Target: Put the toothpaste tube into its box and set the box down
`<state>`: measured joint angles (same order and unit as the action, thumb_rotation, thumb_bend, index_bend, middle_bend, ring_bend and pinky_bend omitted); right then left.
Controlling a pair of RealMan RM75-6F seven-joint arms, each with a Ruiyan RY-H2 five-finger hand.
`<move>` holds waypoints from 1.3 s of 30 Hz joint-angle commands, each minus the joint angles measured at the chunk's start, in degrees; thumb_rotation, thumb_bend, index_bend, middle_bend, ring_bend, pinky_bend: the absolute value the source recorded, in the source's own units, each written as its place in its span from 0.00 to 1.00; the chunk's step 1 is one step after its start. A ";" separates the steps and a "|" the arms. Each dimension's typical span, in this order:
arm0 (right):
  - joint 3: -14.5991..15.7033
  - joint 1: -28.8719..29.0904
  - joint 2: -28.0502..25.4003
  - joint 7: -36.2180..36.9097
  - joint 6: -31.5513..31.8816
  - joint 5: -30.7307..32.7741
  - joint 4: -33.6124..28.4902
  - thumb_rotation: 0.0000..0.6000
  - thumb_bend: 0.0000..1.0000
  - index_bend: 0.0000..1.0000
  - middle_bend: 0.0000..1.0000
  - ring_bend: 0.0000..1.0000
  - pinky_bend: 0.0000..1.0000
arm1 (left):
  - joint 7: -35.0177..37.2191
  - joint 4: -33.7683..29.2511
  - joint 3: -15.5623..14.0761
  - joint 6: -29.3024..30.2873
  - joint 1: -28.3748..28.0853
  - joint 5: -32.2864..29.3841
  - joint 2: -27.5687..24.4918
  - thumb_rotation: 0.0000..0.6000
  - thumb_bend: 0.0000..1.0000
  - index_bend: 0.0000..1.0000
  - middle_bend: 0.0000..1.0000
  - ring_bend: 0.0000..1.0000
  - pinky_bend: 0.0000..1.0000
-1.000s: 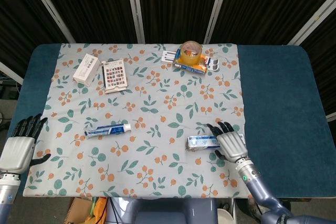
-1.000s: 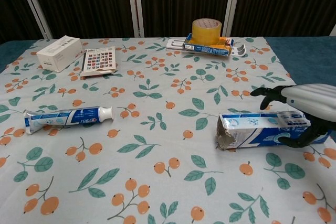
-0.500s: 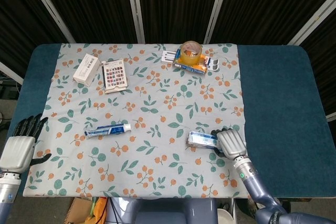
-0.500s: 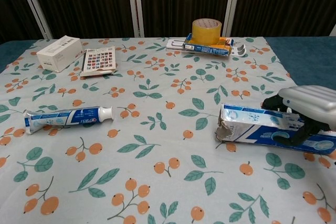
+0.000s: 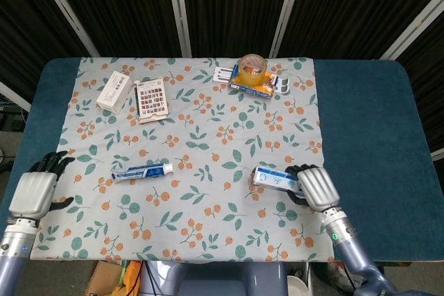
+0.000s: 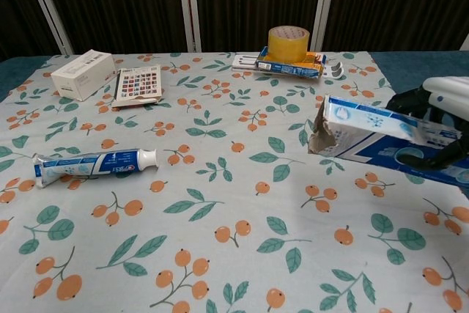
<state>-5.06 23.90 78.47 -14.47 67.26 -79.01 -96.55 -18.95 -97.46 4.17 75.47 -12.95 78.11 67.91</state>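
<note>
From the head view, my right hand (image 5: 316,186) gripped the toothpaste box (image 5: 275,178) near the right edge of the floral cloth (image 5: 208,150), fingers wrapped over its right end, the box's left end pointing left. The toothpaste tube (image 5: 142,170) lay flat on the cloth well to the left of the box, cap toward the right. My left hand (image 5: 38,188) hung off the near left corner of the tabletop (image 5: 368,143), fingers spread and holding nothing. At the far side sat a white carton (image 5: 114,91), a card of coloured squares (image 5: 152,99) and a tape roll (image 5: 252,67) resting on a blue packet (image 5: 254,86).

From the chest view, the toothpaste box (image 6: 381,133) was lifted clear of the cloth in my right hand (image 6: 440,126), tilted, its torn open end facing left. The toothpaste tube (image 6: 95,164) lay on the left, cap pointing toward the box, well apart from it. The tape roll (image 6: 288,42) stood far back in the centre, the white carton (image 6: 82,74) at far left. My left hand did not show here.
</note>
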 commanded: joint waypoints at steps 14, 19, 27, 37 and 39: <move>0.23 -1.73 -5.31 6.40 2.78 -3.31 -1.58 1.00 0.34 0.53 0.61 0.47 0.52 | -26.48 9.04 10.06 -14.16 -19.56 -27.29 18.42 1.00 0.11 0.32 0.31 0.28 0.42; -0.05 -2.33 -6.43 7.68 3.60 -3.07 -1.68 1.00 0.34 0.53 0.61 0.47 0.52 | -28.67 12.98 9.75 -14.71 -22.49 -30.25 23.60 1.00 0.13 0.36 0.36 0.32 0.45; -0.30 -2.95 -7.66 9.05 4.22 -2.80 -1.91 1.00 0.34 0.53 0.61 0.47 0.52 | -28.59 13.29 8.64 -13.59 -23.72 -30.91 26.33 1.00 0.13 0.36 0.36 0.32 0.45; -0.05 -3.14 -7.56 8.51 4.45 -3.35 -2.09 1.00 0.34 0.53 0.61 0.47 0.52 | -25.98 6.67 8.94 -9.83 -23.36 -27.90 23.27 1.00 0.13 0.35 0.36 0.32 0.45; -0.10 -3.13 -7.41 8.43 4.43 -3.26 -1.95 1.00 0.34 0.53 0.61 0.47 0.52 | -26.32 5.00 8.52 -9.18 -23.22 -27.62 22.33 1.00 0.12 0.34 0.36 0.32 0.45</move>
<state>-5.15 20.77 71.04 -6.03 71.69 -82.28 -98.52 -45.23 -91.26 12.94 65.56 -36.33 50.03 91.10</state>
